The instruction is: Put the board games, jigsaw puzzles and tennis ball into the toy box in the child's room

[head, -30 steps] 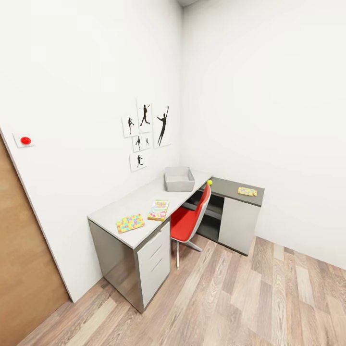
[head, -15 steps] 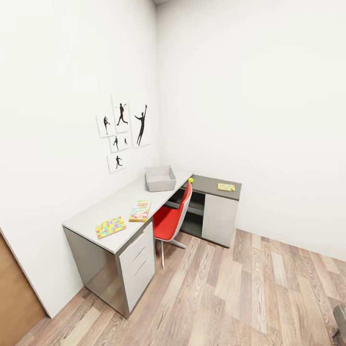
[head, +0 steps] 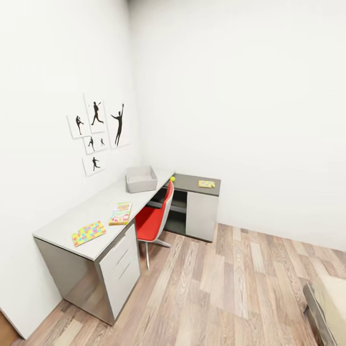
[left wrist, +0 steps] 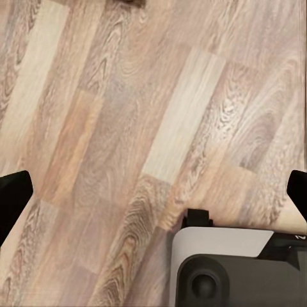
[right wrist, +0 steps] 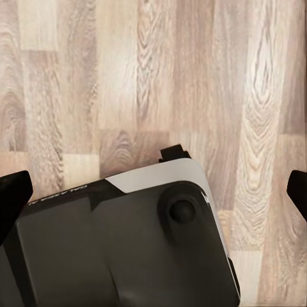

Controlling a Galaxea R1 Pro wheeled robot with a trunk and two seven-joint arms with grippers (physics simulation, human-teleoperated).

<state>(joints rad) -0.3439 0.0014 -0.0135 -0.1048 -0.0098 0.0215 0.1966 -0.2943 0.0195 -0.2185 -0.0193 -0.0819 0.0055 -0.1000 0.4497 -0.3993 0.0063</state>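
Both claws spread open, empty, aimed at wood-plank floor (left wrist: 153, 115).
Light grey shallow toy box (head: 141, 179) on pale long table (head: 96, 211), far from either claw.
Beige bed (head: 331, 302) corner well apart too.
Judgement: finish the drive square to the target before reaching.

White walls (head: 250, 96), wood-plank floor (head: 230, 288), red chair (head: 154, 218)

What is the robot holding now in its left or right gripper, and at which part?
Nothing is held. The left gripper and the right gripper are both open, fingers wide apart, with just the wood floor between them.
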